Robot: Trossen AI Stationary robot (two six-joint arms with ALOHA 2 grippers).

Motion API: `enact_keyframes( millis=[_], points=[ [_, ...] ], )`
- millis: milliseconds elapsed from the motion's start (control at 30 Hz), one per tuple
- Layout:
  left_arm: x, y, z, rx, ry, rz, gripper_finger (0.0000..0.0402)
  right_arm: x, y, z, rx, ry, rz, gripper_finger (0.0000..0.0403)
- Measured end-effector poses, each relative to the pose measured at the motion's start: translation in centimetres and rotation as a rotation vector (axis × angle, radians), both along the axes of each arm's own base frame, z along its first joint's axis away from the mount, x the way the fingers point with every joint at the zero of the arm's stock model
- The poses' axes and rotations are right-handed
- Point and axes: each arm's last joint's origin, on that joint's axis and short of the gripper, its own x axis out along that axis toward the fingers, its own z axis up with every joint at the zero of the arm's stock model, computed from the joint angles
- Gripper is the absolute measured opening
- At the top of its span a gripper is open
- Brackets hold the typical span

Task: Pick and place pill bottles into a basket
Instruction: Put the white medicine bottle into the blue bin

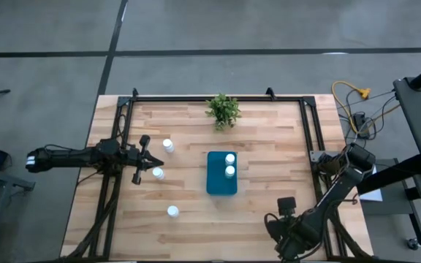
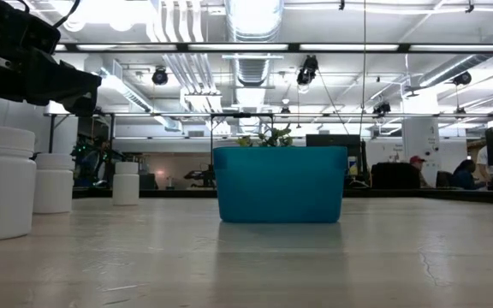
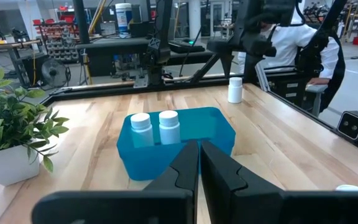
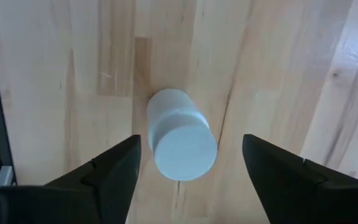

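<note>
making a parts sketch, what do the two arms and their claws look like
Both arms are dark, near black, built from slim jointed links. The left arm is a long straight tube ending in the left claw, whose two fingers are black, angular and wedge-shaped. The right arm has bulkier joints; the right claw has the same dark, flat-faced fingers.

Both arms are dark and slim, with black joints. The left claw and right claw have flat black fingers.

White pill bottles, a teal-blue basket, a green plant, pale striped wooden table.
</note>
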Motion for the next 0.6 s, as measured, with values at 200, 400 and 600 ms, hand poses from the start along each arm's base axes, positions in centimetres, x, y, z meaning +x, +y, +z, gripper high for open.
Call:
enact_keyframes(
  millis=[200,400,600],
  points=[
    [0.0,0.0,0.0,0.0,0.0,0.0,0.0,0.0,0.1,-0.9,0.037,-0.005,0.005,0.0278],
    [0.0,0.0,0.0,0.0,0.0,0.0,0.0,-0.1,0.1,-1.4,0.05,0.002,0.009,0.0264],
    [0.0,0.0,0.0,0.0,0.002,0.0,0.0,-0.1,0.1,-1.4,0.051,0.002,0.01,0.0238]
  ],
)
